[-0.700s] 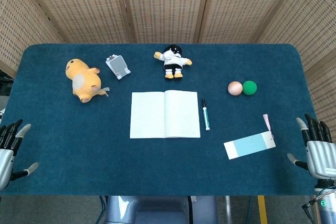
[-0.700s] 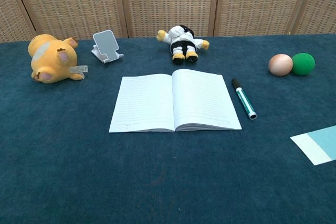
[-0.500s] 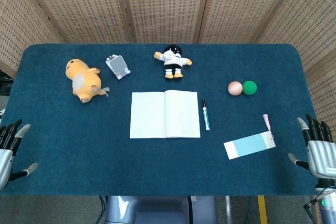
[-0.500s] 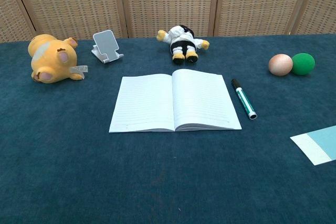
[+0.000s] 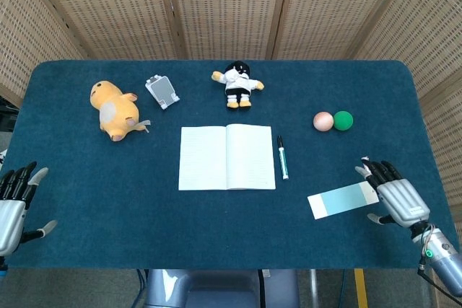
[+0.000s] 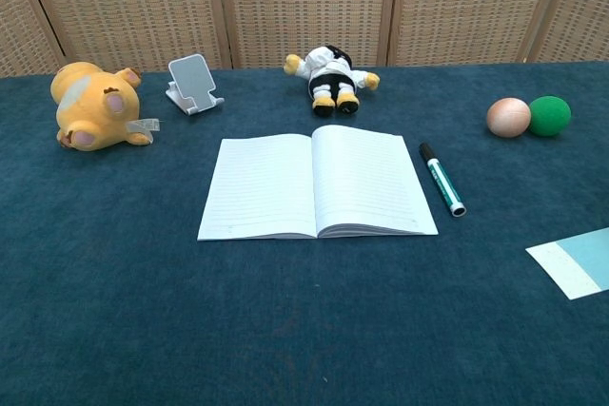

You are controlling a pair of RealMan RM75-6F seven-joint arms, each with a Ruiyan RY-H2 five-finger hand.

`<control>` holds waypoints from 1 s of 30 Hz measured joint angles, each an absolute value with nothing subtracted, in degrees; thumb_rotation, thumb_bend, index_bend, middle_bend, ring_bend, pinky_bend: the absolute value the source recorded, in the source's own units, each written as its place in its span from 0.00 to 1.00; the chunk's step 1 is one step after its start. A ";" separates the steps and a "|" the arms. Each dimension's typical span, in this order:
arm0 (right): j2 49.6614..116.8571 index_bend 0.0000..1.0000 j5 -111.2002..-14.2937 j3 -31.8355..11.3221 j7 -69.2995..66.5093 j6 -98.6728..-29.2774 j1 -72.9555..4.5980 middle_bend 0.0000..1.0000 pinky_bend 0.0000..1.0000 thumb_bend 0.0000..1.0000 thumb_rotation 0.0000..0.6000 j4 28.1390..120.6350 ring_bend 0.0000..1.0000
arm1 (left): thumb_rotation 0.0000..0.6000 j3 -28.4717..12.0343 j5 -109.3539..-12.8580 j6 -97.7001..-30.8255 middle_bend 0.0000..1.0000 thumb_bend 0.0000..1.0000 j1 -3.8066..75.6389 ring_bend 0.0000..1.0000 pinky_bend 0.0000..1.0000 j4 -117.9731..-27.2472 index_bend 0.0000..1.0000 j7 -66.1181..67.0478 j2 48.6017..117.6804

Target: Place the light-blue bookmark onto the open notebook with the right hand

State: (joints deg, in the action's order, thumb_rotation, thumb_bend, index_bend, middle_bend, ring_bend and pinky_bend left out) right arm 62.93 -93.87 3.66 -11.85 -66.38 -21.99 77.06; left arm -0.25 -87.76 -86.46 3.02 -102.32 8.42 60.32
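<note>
Right hand [image 5: 395,200]: fingers spread, empty, at the flat light-blue paper bookmark's [image 5: 343,200] end, poised to grasp.
Open white lined notebook [image 5: 227,157]: bare, awaiting it.

Bystanders on the blue cloth

A yellow plush toy [image 5: 115,111] lies at far left beside a small white phone stand [image 5: 162,91]; a black-and-white doll [image 5: 237,84] sits mid-back; a black-capped marker [image 5: 282,157] lies centre-right; a peach ball [image 5: 323,121] touches a green ball [image 5: 343,120] at right.
</note>
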 measured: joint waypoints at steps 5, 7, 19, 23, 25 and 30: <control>65.06 0.16 -96.74 4.53 -12.12 -62.53 -25.40 0.00 0.00 0.00 1.00 73.34 0.00 | 1.00 -0.67 -86.51 -85.45 0.00 0.00 3.46 0.00 0.00 -102.52 0.00 9.19 60.59; 65.82 0.19 -97.34 4.74 -12.42 -61.43 -26.34 0.00 0.00 0.00 1.00 72.58 0.00 | 1.00 -0.77 -86.11 -84.95 0.00 0.00 3.67 0.00 0.00 -102.59 0.00 9.55 60.67; 69.99 0.24 -97.91 5.27 -10.92 -58.37 -28.69 0.00 0.00 0.00 1.00 69.58 0.00 | 1.00 -0.63 -85.93 -84.42 0.00 0.00 3.88 0.00 0.00 -102.51 0.00 9.76 60.65; 71.45 0.24 -97.97 5.31 -10.69 -58.70 -28.79 0.00 0.00 0.00 1.00 68.41 0.00 | 1.00 -0.52 -86.17 -84.60 0.00 0.00 3.79 0.00 0.00 -102.34 0.00 9.44 60.60; 72.21 0.25 -98.07 5.36 -10.55 -59.04 -28.78 0.00 0.00 0.00 1.00 67.58 0.00 | 1.00 -0.55 -86.11 -84.65 0.00 0.00 3.76 0.00 0.00 -102.24 0.00 9.32 60.61; 74.42 0.25 -98.56 5.85 -10.09 -59.57 -28.77 0.00 0.00 0.00 1.00 65.04 0.00 | 1.00 -0.56 -85.78 -84.28 0.00 0.00 3.86 0.00 0.00 -102.03 0.00 9.33 60.63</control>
State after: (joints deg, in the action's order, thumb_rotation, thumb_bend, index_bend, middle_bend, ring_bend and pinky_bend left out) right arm 74.42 -98.56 5.85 -10.09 -59.57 -28.77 65.04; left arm -0.56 -85.78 -84.28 3.86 -102.03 9.33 60.63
